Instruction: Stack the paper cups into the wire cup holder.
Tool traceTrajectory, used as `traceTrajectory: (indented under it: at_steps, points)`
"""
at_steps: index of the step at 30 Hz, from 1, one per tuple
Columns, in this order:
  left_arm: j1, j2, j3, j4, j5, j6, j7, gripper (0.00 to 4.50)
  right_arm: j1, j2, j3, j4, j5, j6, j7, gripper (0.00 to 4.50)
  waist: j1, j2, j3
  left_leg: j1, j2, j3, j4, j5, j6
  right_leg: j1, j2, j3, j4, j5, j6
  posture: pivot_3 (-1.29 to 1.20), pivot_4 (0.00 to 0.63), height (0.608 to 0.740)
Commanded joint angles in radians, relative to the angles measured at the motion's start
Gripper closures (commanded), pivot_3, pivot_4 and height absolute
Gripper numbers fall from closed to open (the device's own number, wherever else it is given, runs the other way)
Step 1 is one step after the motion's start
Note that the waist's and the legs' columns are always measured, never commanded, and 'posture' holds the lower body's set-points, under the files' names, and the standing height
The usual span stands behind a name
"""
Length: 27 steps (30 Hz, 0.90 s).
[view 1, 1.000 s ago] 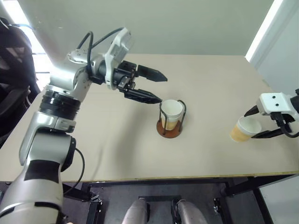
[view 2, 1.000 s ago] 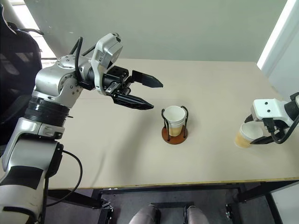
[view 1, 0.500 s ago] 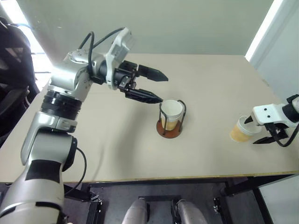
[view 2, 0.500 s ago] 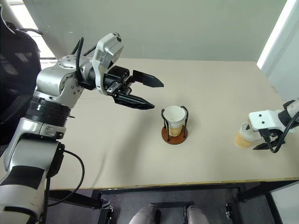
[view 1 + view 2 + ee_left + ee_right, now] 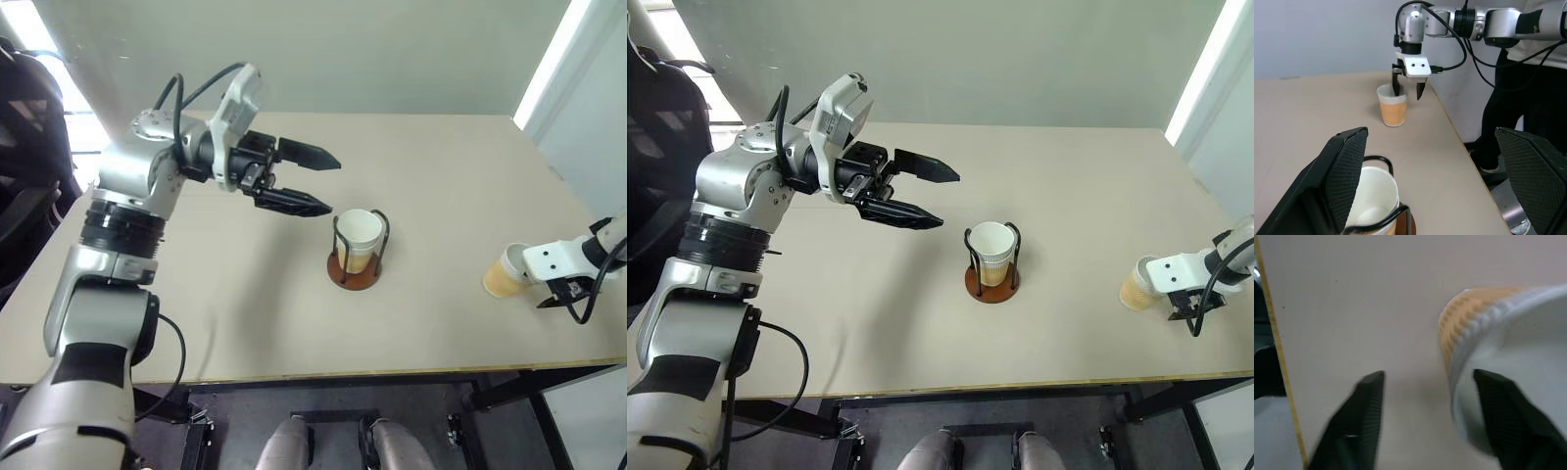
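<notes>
- Overhead, in the left eye view, the left gripper [image 5: 312, 179] is hovering in the upper middle of the frame with its two black fingers spread wide and nothing between them. Just right of and below it, the wire cup holder [image 5: 357, 270] is standing at the frame's centre on the table [image 5: 245, 313], with a paper cup [image 5: 359, 238] sitting upright inside its loops.
- At the right edge of that view, the right gripper [image 5: 555, 291] is pointing down at a second cup [image 5: 506, 274], which is standing on the table.
- From the left wrist view, the left fingers [image 5: 1347, 171] are framing the holder's cup at the bottom left, well apart from each other; in the upper middle, the right gripper is straddling the far cup's rim, one finger inside, one outside.
- Up close, in the right wrist view, the right fingers [image 5: 1364, 416] are partly open: one is standing over bare table, the other inside the cup's white mouth, and whether they are pinching the wall I cannot tell.
</notes>
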Motion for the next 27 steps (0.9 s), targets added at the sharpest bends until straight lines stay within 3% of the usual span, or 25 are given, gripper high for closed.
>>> traceTrajectory:
  at_steps: [1, 5, 13, 27]
  points:
    - [0.007, 0.027, 0.032, -0.026, 0.007, -0.031, -0.035, 0.00, -0.037, -0.002, -0.008, -0.001, -0.020, -0.013, 0.000, 3.10, 0.000, 0.000, 0.000, 0.000, 0.000, 0.000, 0.000, 0.000, 0.000, 0.000, 0.000, 0.000, 0.000, 0.000, 0.000, 0.00, 0.150, 0.740]
    - [0.022, 0.073, -0.003, 0.019, 0.017, -0.113, -0.035, 0.00, -0.059, 0.006, -0.009, -0.002, -0.029, -0.009, 0.015, 4.48, -0.001, 0.000, 0.000, 0.000, 0.000, 0.000, 0.000, 0.000, 0.000, 0.000, 0.000, 0.000, 0.000, 0.000, 0.000, 0.00, 0.150, 0.740]
    - [-0.012, 0.134, -0.132, 0.183, 0.035, -0.280, -0.035, 0.00, -0.110, 0.025, -0.021, -0.073, -0.010, 0.024, 0.055, 4.48, -0.001, 0.000, 0.000, 0.000, 0.000, -0.001, -0.002, -0.001, -0.001, -0.001, 0.000, 0.000, 0.000, 0.000, -0.001, 0.00, 0.150, 0.740]
    - [-0.016, 0.114, -0.225, 0.345, -0.034, -0.434, -0.035, 0.00, -0.251, 0.063, -0.010, -0.365, 0.074, 0.152, 0.085, 4.48, 0.001, 0.000, 0.000, -0.001, 0.000, -0.002, -0.015, 0.000, -0.004, -0.006, 0.000, -0.001, -0.002, -0.002, -0.004, 0.00, 0.150, 0.740]
